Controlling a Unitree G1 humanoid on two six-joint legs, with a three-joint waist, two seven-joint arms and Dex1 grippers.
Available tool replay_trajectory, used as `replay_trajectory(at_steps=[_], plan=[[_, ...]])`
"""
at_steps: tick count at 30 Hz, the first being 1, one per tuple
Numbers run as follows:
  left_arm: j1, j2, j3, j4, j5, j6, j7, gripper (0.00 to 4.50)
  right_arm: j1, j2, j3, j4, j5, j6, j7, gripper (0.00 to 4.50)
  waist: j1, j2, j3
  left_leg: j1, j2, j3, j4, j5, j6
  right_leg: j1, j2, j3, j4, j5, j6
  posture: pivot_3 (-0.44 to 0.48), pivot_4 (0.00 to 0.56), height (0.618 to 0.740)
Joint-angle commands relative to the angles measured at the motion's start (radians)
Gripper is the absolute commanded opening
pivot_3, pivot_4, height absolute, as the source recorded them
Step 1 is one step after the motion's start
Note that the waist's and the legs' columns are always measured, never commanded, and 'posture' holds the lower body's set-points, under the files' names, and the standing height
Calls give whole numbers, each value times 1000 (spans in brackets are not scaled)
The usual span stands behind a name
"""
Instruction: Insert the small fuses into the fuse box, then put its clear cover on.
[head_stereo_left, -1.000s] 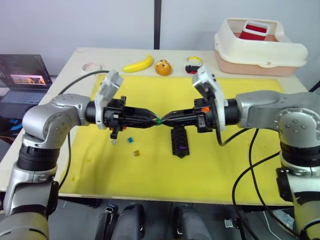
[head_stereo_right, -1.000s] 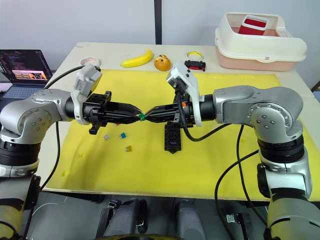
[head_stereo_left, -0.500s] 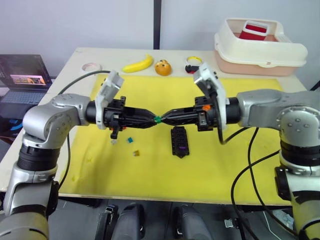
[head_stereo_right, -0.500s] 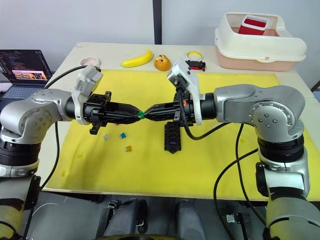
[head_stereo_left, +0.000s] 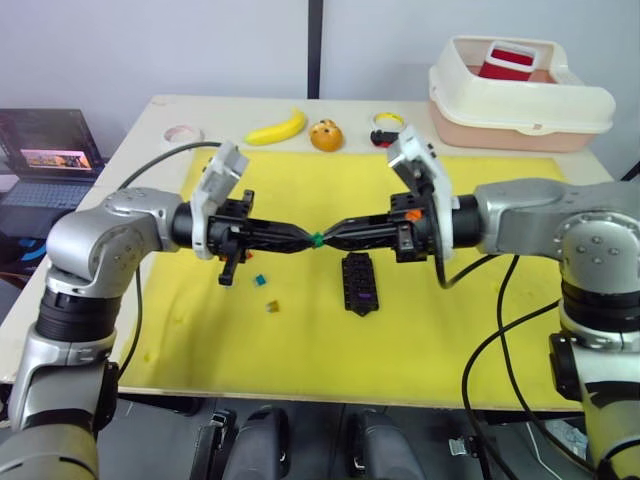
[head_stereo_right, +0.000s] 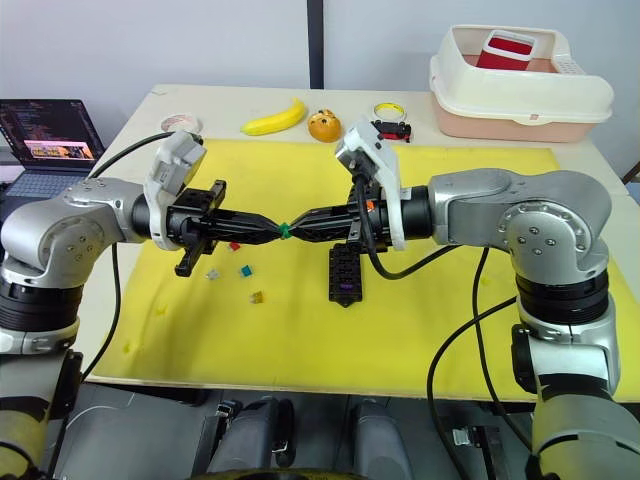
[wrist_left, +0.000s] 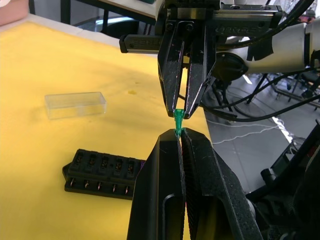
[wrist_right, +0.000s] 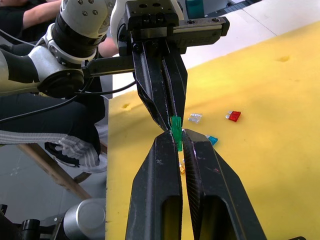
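Green fuse (head_stereo_left: 316, 239) at centre frame in the head views, above the yellow mat (head_stereo_left: 330, 340), pinched between the tips of two grippers meeting nose to nose. Left gripper (head_stereo_left: 305, 238) reaching in from the left of the frame, fingers squeezed together on one end of the fuse. Right gripper (head_stereo_left: 327, 238) reaching in from the right, fingers likewise pressed together on the other end. In the left wrist view, same fuse (wrist_left: 178, 121) standing between both sets of black tips, with the left gripper's two fingers slightly apart below the tips.

Fuse box (head_stereo_left: 358, 282) lying flat on the mat just below and right of centre, under the right gripper, with a purple fuse (head_stereo_left: 366, 294) seated in a slot near its lower end. Clear cover (wrist_left: 75, 104) resting on the mat beyond the box in the left wrist view, apart from it.

Loose fuses on the mat at lower left of centre: teal (head_stereo_left: 260, 279), amber (head_stereo_left: 273, 306), red (head_stereo_right: 234, 245), and a pale grey one (head_stereo_right: 212, 273), all apart from each other.

Along the top of the frame, past the mat: banana (head_stereo_left: 277, 128), small orange fruit (head_stereo_left: 325, 135), toy car (head_stereo_left: 384, 137), roll of tape (head_stereo_left: 182, 133), and a cream bin (head_stereo_left: 520, 95) at upper right. Laptop (head_stereo_left: 45, 155) at far left.
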Motion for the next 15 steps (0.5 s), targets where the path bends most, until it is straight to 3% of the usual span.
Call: replay_trajectory(at_steps=[1,6,15], plan=[[-5,6,25,-30,-22,-8,1,60,-8,4,-34,-31,17,-11,3,0,0,0,0,0,0,0,0,0,0,0,0,0,0,0,0,0,150,740],[-5,4,51,-27,-41,-2,18,0,0,-8,-59,-13,31,8,-16,1926,0,0,0,0,0,0,0,0,0,0,0,0,0,0,0,0,150,740],[-11,-4,62,-22,-64,5,42,0,16,38,-108,16,106,32,-82,1926,0,0,0,0,0,0,0,0,0,0,0,0,0,0,0,0,150,740]])
